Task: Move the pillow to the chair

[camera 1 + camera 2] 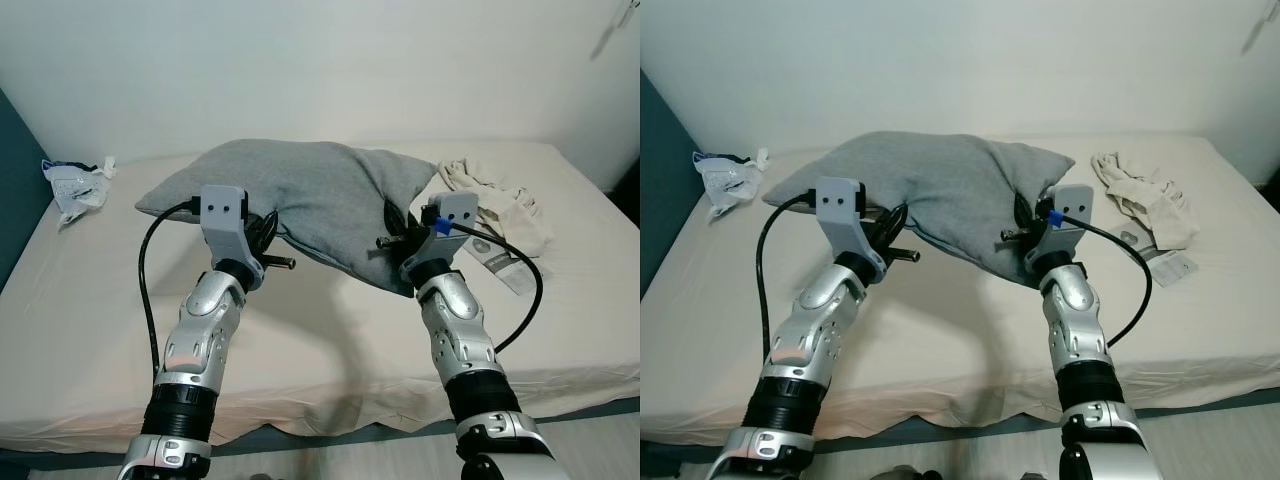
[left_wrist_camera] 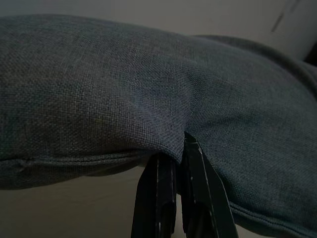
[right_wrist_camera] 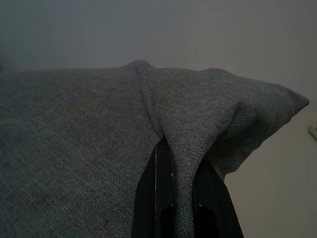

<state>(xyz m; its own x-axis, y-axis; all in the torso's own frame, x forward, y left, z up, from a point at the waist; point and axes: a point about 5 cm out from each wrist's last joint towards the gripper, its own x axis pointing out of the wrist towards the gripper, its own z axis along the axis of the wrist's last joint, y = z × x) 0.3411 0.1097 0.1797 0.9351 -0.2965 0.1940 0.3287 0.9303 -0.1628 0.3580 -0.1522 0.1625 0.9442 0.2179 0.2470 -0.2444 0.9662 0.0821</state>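
A large grey pillow is held well above the beige bed, sagging between my two arms. My left gripper is shut on the pillow's near edge toward its left end; in the left wrist view the black fingers pinch a fold of grey cloth. My right gripper is shut on the pillow's right side, and its fingers bite into a pleat of the fabric in the right wrist view. No chair is in sight.
A crumpled white plastic bag lies at the bed's far left. A cream cloth and a paper card lie to the right of the pillow. A white wall rises behind the bed, and a dark panel borders its left.
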